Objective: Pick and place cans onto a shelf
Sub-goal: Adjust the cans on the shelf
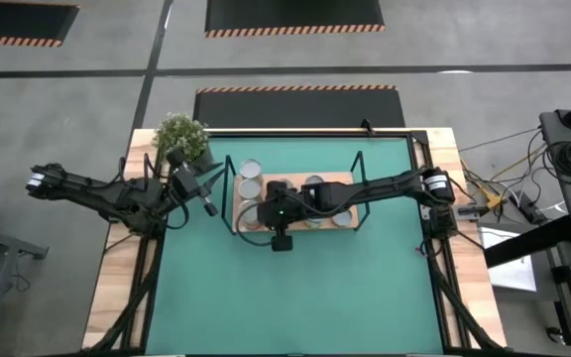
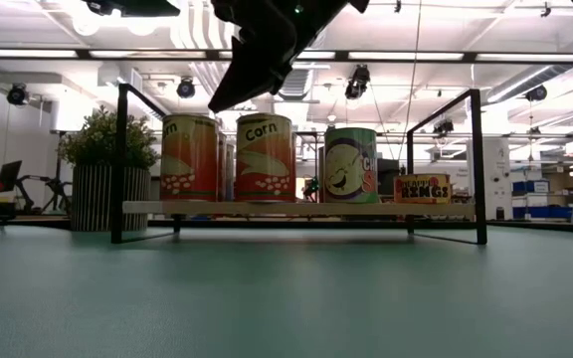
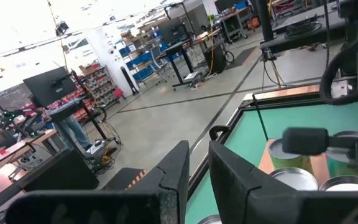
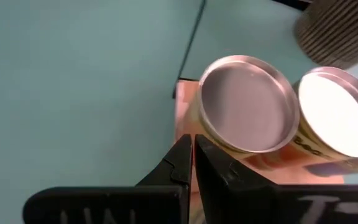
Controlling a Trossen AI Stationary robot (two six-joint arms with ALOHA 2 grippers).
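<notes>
Evidently your right tool (image 4: 193,149) hangs closed and empty beside the corn can (image 2: 265,157) on the shelf (image 2: 296,209), left tool (image 3: 197,165) nearly closed and idle; judge these cans rigid, weighty, slick-sided, so grip them across the mid-body.

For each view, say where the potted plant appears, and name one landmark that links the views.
High view: potted plant at the shelf's far-left corner.
Low view: plant at left, behind the shelf post.
Left wrist view: not in it.
Right wrist view: ribbed pot at the corner.
Shared landmark: the shelf.
</notes>
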